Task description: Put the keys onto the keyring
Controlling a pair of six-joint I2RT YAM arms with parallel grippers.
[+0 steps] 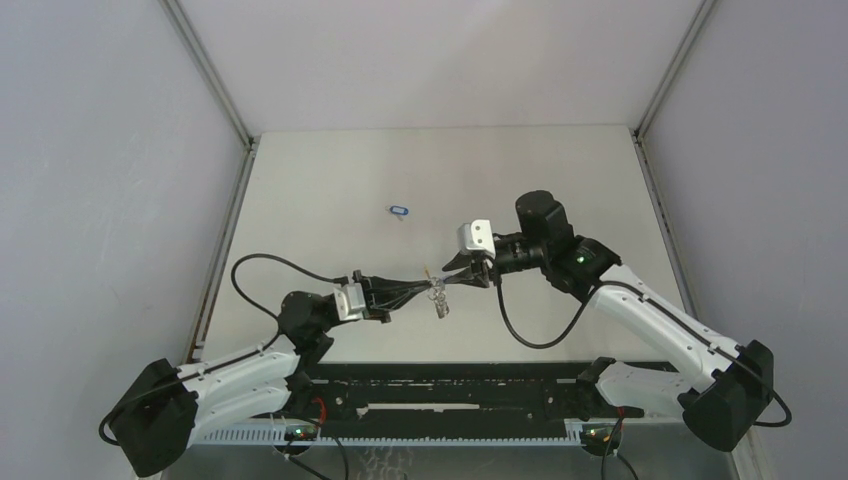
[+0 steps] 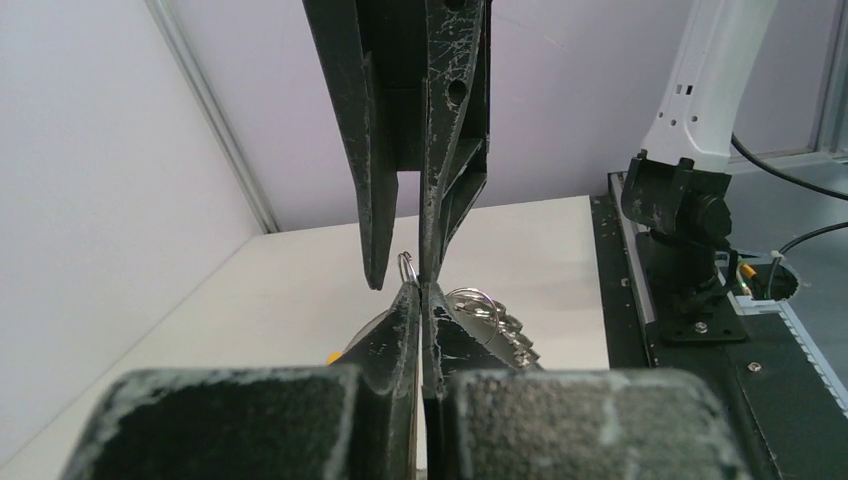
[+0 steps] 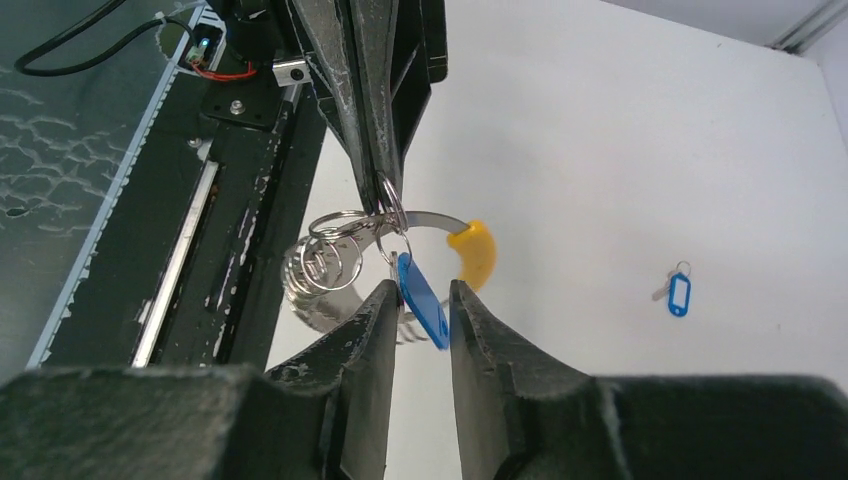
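Blue plastic, the first key's tag (image 3: 424,312) hangs from the keyring (image 3: 474,250) in mid-air. It sits between the fingers of the right claw (image 3: 422,288), which stands slightly open and seems not to pinch it. The left claw (image 3: 380,195) is clamped tight on the keyring. That key looks threaded, so the step in hand is likely its release. Next comes the second key (image 3: 679,294), lying well apart on the tabletop (image 3: 620,130). It calls for a fine, low pinch on a small flat tag.

Keys: two (first key (image 3: 422,303), second key (image 3: 678,293))
Keyring (image 3: 472,250): one
End effectors: two (left end effector (image 3: 383,195), right end effector (image 3: 420,300))
Counter (image 1: 330,180): one
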